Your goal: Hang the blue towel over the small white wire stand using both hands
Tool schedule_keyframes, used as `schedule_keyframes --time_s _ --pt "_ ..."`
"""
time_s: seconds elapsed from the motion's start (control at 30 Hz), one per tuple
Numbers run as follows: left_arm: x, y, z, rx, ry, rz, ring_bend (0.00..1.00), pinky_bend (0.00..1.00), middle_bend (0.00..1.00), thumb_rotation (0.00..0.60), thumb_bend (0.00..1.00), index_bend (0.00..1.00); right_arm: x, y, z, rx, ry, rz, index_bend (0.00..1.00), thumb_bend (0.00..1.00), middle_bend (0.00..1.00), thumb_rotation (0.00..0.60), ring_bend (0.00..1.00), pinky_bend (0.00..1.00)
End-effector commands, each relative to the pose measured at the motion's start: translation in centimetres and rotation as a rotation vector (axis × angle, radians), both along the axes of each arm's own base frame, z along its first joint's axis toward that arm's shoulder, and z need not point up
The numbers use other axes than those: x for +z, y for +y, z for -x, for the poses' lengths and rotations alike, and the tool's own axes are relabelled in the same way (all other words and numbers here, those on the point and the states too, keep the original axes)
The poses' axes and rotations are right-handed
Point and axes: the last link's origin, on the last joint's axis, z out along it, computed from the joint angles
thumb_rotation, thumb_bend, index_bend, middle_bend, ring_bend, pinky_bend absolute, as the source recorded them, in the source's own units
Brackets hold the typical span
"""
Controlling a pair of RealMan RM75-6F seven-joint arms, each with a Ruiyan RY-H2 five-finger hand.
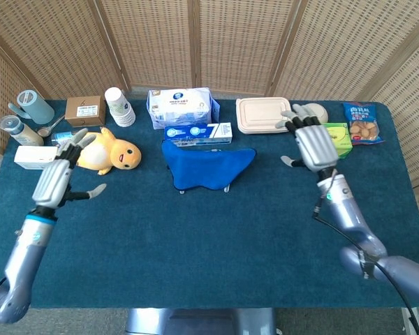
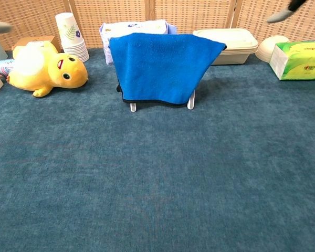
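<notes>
The left hand (image 1: 54,181) hovers over the dark blue cloth-covered table (image 1: 209,258), fingers spread, holding nothing; the right hand (image 1: 314,145) likewise. Between them, the blue towel (image 2: 160,65) drapes over the small white wire stand (image 2: 190,101). Beyond, a yellow plush duck (image 2: 42,69) lies left.

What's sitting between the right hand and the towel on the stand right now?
Nothing visible. The right hand hovers open beside the green box, and only bare table lies between it and the towel. The towel already drapes the stand, only its feet showing.
</notes>
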Motion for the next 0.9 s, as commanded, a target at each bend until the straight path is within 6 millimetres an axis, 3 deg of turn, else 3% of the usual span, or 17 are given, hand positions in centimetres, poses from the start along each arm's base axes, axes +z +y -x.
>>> schedule_keyframes --time_s 0.03,0.33,0.6,0.9 --pt "1.0 -1.7 0.9 0.025 0.013 -0.005 0.0 0.0 0.01 0.6 0.31 0.1 0.8 1.1 1.1 -0.019 -0.009 0.01 0.31 0.15 0.2 0.6 0.09 0.11" --pt "3.4 -6.4 3.7 0.104 0.08 -0.024 0.0 0.0 0.03 0.6 0.31 0.15 2.3 5.1 4.0 -0.066 0.009 0.029 0.32 0.17 0.21 0.6 0.1 0.13" --pt "3.8 -10.0 5.2 0.149 0.105 -0.058 0.0 0.0 0.12 0.6 0.31 0.23 2.5 9.0 6.8 -0.148 -0.004 0.058 0.39 0.23 0.28 0.6 0.19 0.17" --pt "3.8 -12.6 5.7 0.158 0.198 -0.08 0.02 0.0 0.18 0.6 0.31 0.29 3.6 12.6 8.8 -0.228 -0.01 0.1 0.43 0.27 0.3 0.6 0.21 0.18"
